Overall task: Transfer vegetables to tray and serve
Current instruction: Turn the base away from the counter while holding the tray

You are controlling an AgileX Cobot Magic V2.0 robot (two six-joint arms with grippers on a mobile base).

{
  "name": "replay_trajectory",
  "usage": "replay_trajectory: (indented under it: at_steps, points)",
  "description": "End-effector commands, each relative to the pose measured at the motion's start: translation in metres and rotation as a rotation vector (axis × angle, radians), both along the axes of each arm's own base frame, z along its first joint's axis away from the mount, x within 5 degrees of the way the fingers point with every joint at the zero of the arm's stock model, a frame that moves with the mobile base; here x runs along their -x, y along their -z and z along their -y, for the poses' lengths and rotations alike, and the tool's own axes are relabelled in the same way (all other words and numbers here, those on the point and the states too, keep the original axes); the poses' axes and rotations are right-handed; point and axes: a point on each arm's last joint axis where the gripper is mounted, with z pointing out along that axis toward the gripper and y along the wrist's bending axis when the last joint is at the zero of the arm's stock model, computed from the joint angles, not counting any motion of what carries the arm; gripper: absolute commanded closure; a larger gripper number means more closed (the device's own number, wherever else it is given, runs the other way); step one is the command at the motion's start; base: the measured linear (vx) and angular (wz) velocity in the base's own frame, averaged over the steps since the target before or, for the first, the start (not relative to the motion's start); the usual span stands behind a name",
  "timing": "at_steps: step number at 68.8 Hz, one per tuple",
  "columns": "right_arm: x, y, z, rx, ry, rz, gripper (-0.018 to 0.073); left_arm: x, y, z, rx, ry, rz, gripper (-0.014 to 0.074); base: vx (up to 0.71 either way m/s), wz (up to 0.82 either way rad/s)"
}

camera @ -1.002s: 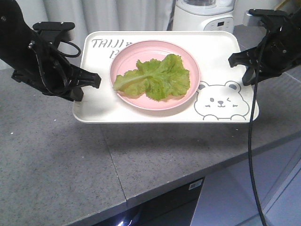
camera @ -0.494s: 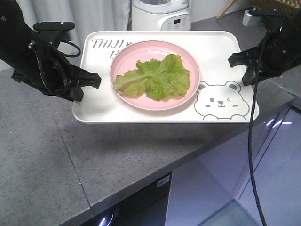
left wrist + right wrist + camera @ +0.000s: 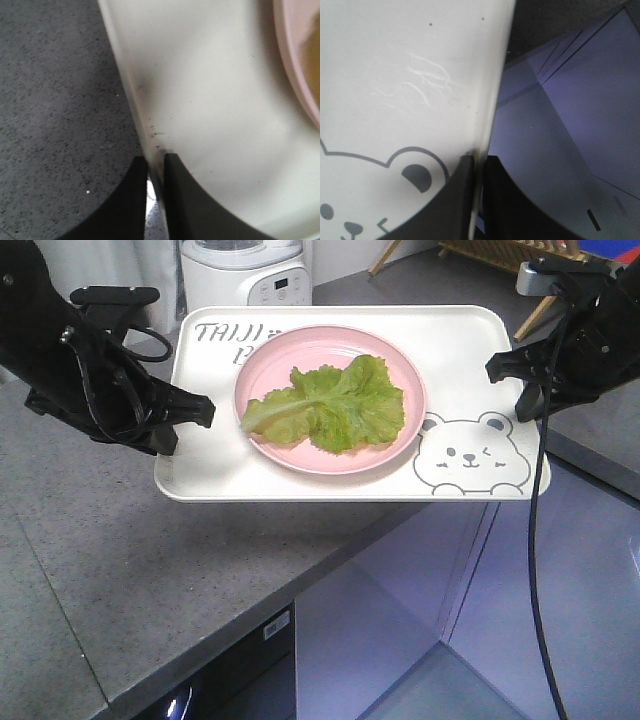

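Note:
The cream-white tray (image 3: 460, 350) with grey lettering and a bear face hangs in the air between my two arms. On it rests a round pink plate (image 3: 395, 365), and the vegetables (image 3: 330, 400), ruffled green lettuce leaves, lie on that plate. My left gripper (image 3: 207, 411) is shut on the tray's left rim (image 3: 145, 125). At the opposite side, my right gripper (image 3: 494, 367) is shut on the right rim (image 3: 487, 100) beside the bear's ear. Both wrist views show black fingers pinching the thin rim.
Grey speckled countertop (image 3: 150, 570) lies below the tray's left half, its edge running diagonally. Beyond the edge are pale purple cabinet fronts (image 3: 560, 580). A white blender appliance (image 3: 243, 275) stands on the counter behind the tray. A wooden rack (image 3: 500, 252) is at the back right.
The tray and both arms keep their places in the view. The background has slid left: the appliance moved from behind the tray's right part to its left, and the counter edge came under the tray.

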Motion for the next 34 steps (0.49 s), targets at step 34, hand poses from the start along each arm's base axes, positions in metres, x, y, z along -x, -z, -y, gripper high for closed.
replay_trajectory:
  at_steps: [34]
  points:
    - [0.0156,-0.0281,-0.0036,-0.028,-0.045,0.065,0.0565,0.0082,-0.0315,0.0045,0.079,0.029,0.136,0.0602,0.0,-0.27]
